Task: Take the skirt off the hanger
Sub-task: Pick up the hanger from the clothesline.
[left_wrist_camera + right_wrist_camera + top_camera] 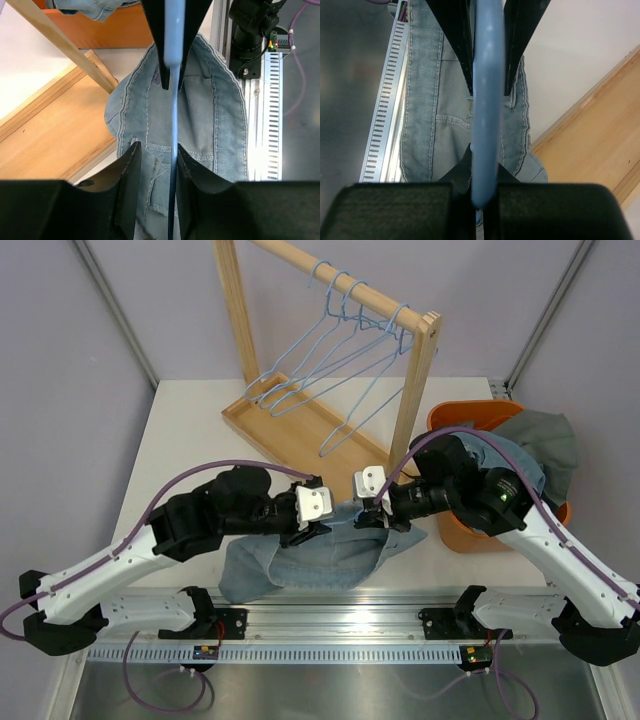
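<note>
From above, the left gripper (322, 527) and right gripper (368, 514) meet nose to nose over a light-blue denim skirt (300, 565), which hangs above the white table (190, 440) near its front edge.

Left wrist: the jaws stand partly open, straddling a pale blue wire hanger (174, 125) above the skirt.

Right wrist: the jaws are clamped tight on that hanger.

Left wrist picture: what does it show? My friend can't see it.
A thin blue hanger runs straight through the slightly open left tool. Under it hangs a light denim skirt, with a wooden rack base to the left.
</note>
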Robot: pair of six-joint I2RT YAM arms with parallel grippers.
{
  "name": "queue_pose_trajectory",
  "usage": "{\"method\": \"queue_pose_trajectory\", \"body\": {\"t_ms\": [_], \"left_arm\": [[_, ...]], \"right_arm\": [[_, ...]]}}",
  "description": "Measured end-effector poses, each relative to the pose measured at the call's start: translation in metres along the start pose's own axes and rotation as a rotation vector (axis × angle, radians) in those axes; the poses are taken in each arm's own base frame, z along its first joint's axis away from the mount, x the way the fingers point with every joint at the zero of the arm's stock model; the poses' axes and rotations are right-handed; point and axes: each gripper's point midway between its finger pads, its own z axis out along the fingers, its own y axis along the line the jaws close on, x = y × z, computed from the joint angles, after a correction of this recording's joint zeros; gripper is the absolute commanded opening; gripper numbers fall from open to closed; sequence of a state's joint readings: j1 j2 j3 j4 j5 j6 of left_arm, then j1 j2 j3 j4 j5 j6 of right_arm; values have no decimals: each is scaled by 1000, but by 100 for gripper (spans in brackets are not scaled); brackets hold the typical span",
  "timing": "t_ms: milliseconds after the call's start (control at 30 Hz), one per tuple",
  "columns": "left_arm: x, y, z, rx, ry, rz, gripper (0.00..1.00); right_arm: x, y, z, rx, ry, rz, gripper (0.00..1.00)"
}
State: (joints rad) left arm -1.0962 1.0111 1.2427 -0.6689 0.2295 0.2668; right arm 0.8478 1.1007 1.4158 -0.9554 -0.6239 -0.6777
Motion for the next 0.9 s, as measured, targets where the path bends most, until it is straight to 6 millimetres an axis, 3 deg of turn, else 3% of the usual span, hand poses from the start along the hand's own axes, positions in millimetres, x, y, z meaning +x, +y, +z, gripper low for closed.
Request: {"method": "queue_pose_trajectory", "body": {"t_ms": [33,167,200,300,333,533,767,900], "left_arm": [[0,0,2,2,6,5,28],[5,-4,10,21,31,12,0],[6,-5,12,24,34,11,0],[5,-5,12,21,29,-11,0],[3,-5,12,16,22,-24,0],[16,-7,9,-11,25,-123,0],[25,4,5,-74,9,-272,0],[20,11,7,-105,-31,-362,0]], "right_arm": [[0,-1,0,3,2,2,0],[3,-4,1,13,10,19,0],[3,-5,1,17,10,25,0],[4,-8,0,24,5,44,16],[4,-9,0,27,2,52,32],[8,-26,-5,93,-24,134,66],[8,-41,-27,204,-56,223,95],[2,-36,-37,238,-85,308,97]]}}
